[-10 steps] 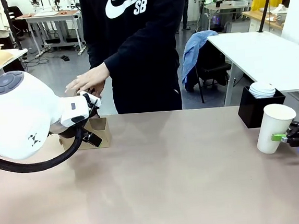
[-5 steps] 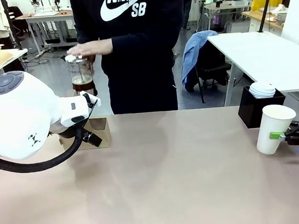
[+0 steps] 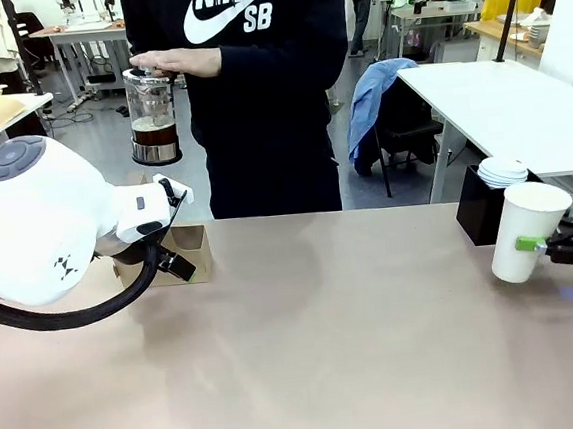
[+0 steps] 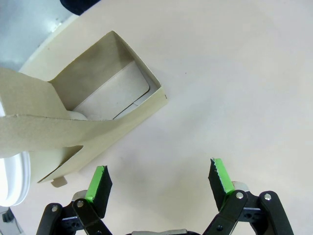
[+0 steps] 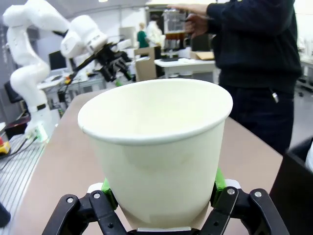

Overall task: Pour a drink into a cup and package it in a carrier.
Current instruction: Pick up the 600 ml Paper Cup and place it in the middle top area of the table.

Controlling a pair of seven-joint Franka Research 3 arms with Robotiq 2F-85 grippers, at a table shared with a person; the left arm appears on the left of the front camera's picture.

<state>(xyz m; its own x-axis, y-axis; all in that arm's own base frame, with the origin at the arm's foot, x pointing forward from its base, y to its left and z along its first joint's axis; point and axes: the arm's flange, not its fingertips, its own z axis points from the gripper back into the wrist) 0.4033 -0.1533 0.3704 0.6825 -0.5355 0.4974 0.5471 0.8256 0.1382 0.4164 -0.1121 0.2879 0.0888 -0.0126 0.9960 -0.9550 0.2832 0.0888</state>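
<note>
While the person (image 3: 257, 107) holds the jug (image 3: 150, 101) up in the air past the far left side of the table (image 3: 329, 351), the drink (image 3: 155, 146) sits dark at the bottom of it. My right gripper (image 5: 161, 193) is closed on the white cup (image 5: 156, 142), with a pad on each side, low down. The cup is at the right edge of the table and looks empty inside. My left gripper (image 4: 159, 178) is wide open with nothing in it, just beside the carrier (image 4: 105, 105). I think this is the step just before pouring. Next, the cup and jug must meet, so I should bring the cup toward the middle, keep it straight up, and hold it tight.
</note>
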